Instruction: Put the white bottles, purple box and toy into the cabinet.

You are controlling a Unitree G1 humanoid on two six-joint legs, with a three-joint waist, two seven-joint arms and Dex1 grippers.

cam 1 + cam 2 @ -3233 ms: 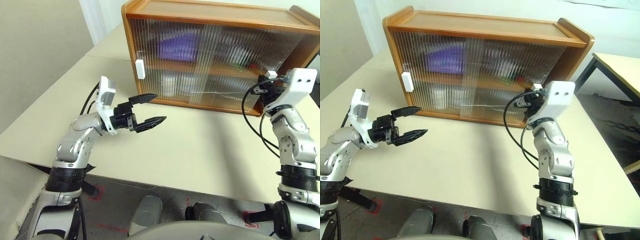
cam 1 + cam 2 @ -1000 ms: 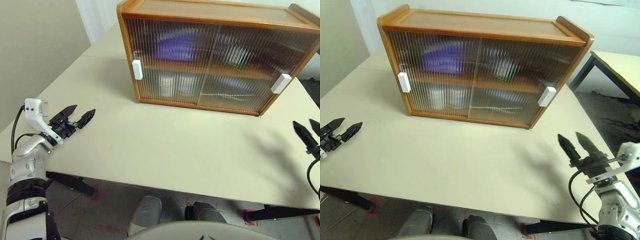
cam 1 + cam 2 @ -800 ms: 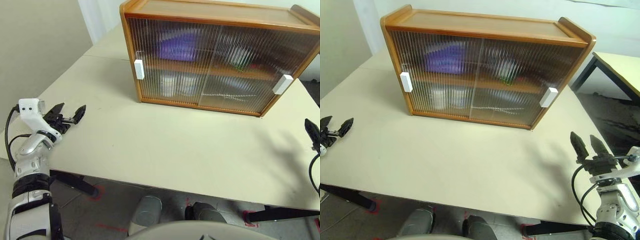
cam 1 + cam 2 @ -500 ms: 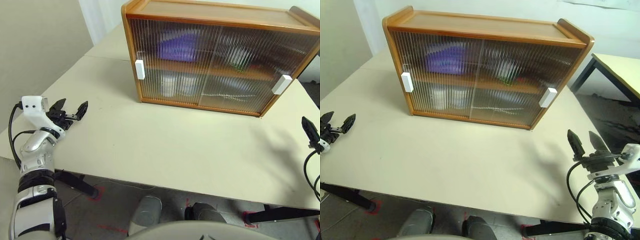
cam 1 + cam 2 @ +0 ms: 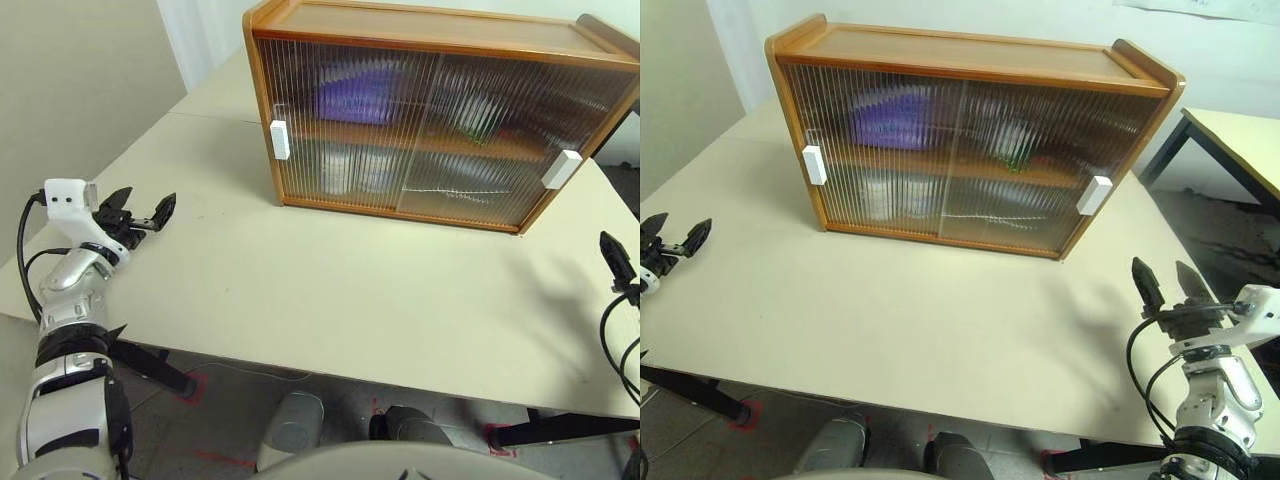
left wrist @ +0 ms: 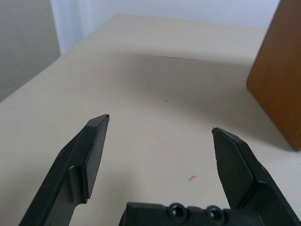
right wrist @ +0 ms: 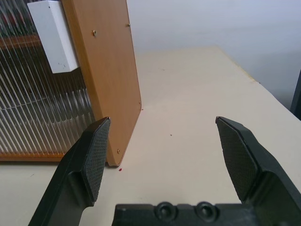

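One wide low wooden cabinet sits on the beige matte worktop, toward its far side. Orange-brown wood frame, flat top with raised end lips. Two ribbed translucent sliding doors, both shut and meeting near the middle. Two white rectangular handles: one at the cabinet's left edge, one at its right edge. One inner shelf runs across mid-height.

Contents read as blurs through the ribbing. One soft lavender-purple box on the upper shelf, left half of the cabinet. White squat shapes below it on the cabinet floor, likely the white plastic bottles; can't count them reliably. A green and red smear on the upper shelf, right half of the cabinet, probably the plush toy; details not readable.

Two end effectors, each with two black tapered fingers, textured pads on the inner faces.

Left end effector: well left of the cabinet, over the worktop's left edge, fingers spread wide, nothing between them, touching nothing. Its wrist view shows bare worktop and the cabinet's wooden left side panel.

Right end effector: right of the cabinet and nearer the worktop's front edge, fingers spread wide, empty, no contact. Its wrist view looks at the cabinet's right side panel and right handle.
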